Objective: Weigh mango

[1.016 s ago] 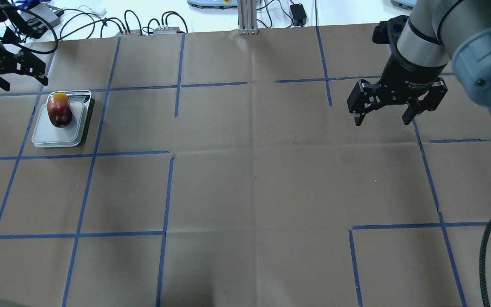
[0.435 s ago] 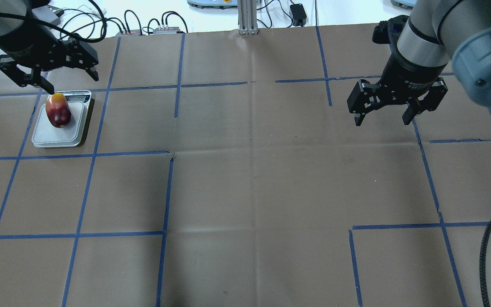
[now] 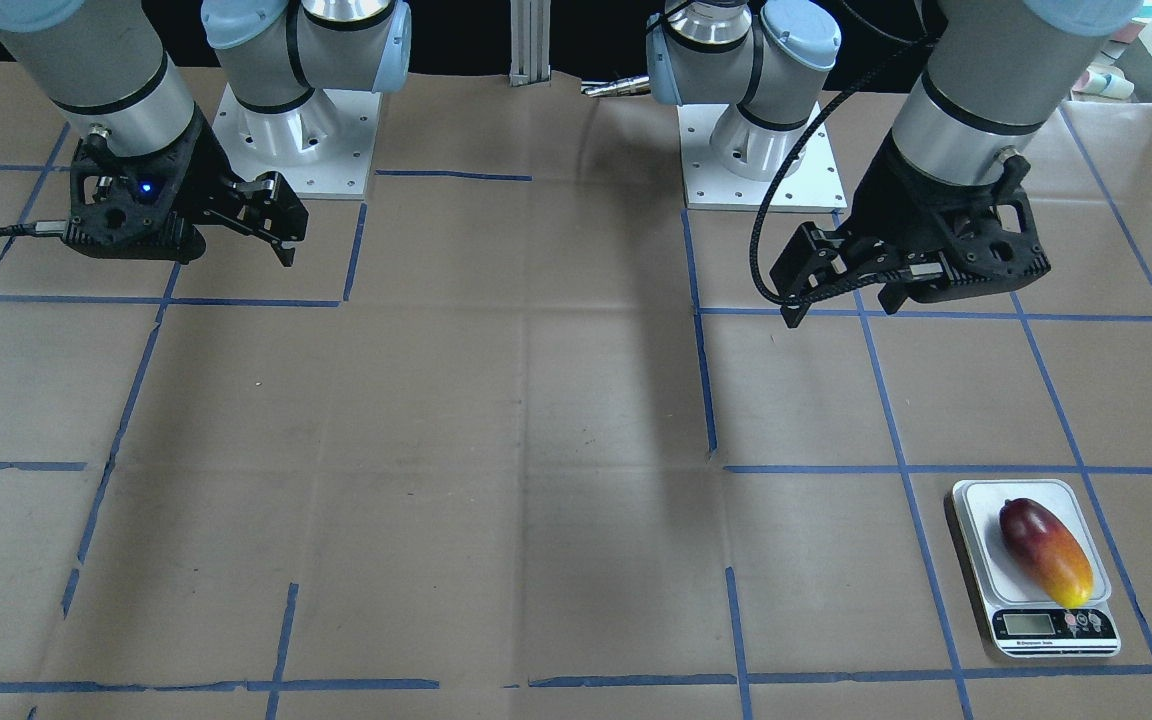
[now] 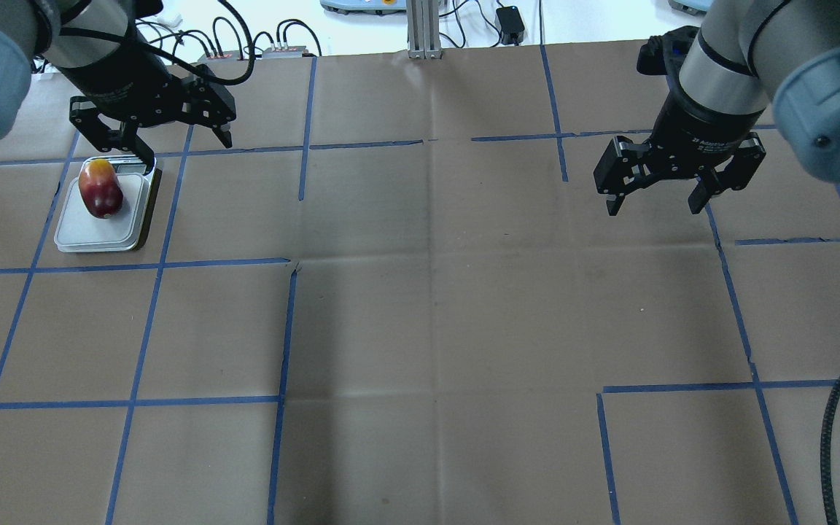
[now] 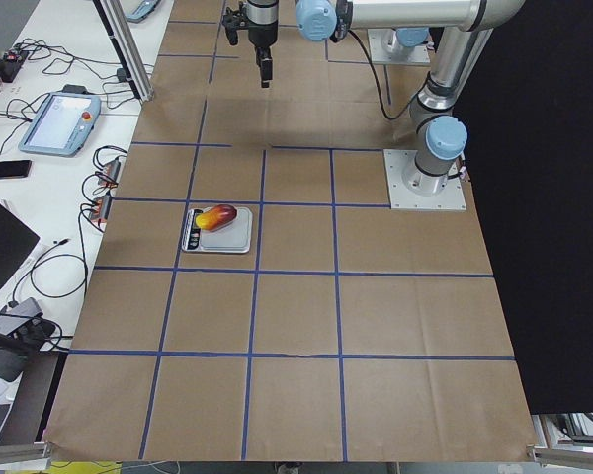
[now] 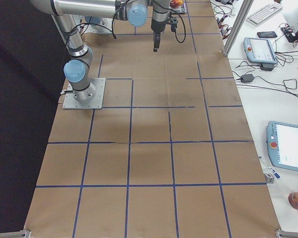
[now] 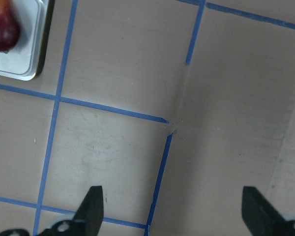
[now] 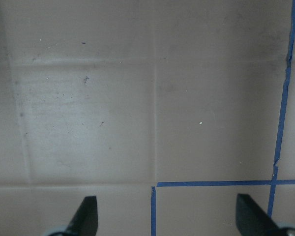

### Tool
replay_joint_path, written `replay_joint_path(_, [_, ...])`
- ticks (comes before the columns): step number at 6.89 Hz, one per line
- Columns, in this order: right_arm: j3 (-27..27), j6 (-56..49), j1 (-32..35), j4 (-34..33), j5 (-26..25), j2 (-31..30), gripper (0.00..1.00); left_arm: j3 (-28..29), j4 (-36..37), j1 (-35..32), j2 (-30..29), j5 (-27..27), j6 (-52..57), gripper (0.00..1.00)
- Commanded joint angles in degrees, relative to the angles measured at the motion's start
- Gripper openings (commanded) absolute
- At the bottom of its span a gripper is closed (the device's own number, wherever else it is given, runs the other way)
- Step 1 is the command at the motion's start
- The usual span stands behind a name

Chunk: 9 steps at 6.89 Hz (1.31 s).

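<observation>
Overhead first: the mango [image 4: 100, 188] is lying on the scale [image 4: 92, 235], which sits near the operators' long edge of the bench [image 4: 434, 321], in the robot's left half. The mango's long axis runs roughly across the bench. The yellow tip points at the operators' edge and the dark red end at the robot's edge. One finger of the left gripper [image 4: 188, 153] cuts across the scale's display [image 4: 128, 168], so that's partly covered. The gripper itself hangs clear of the mango, jaws spread wide, holding nothing. The right gripper [image 4: 653, 210] is way over in the right half, also spread wide with nothing in it.

Front-facing camera: the whole scale is in the clear. The mango sits a bit diagonal on the platform, yellow tip reaching the display end. The digits are too small to read. Only one finger of the right gripper shows; the other is behind its own body.

Left-end camera: the mango is tiny but clearly on the scale, yellow toward the operators' edge. Can't judge the grippers from here.

Right-end camera: the far end is crowded by the arms and cut off up top, so I can't make out the scale.

Left wrist cam: only the mango's red end and a corner of the scale show, cropped at top-left. The fingertips [image 7: 91, 204] are far apart over brown paper [image 7: 226, 88].

Right wrist cam: two fingertips at the bottom edge, wide apart, over just paper and blue tape [image 8: 281, 123].
</observation>
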Motion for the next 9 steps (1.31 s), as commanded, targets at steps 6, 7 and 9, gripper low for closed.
replay_joint_path(6, [0.0, 0.0, 0.0, 0.0, 0.0, 0.0, 1.0, -2.0, 0.2, -2.8, 0.6, 0.8, 6.9, 1.0])
replay_joint_path(7, [0.0, 0.0, 0.0, 0.0, 0.0, 0.0, 1.0, -2.0, 0.1, -2.8, 0.8, 0.8, 9.8, 1.0])
replay_joint_path(9, [0.0, 0.0, 0.0, 0.0, 0.0, 0.0, 1.0, -2.1, -0.6, -2.8, 0.7, 0.8, 16.8, 1.0])
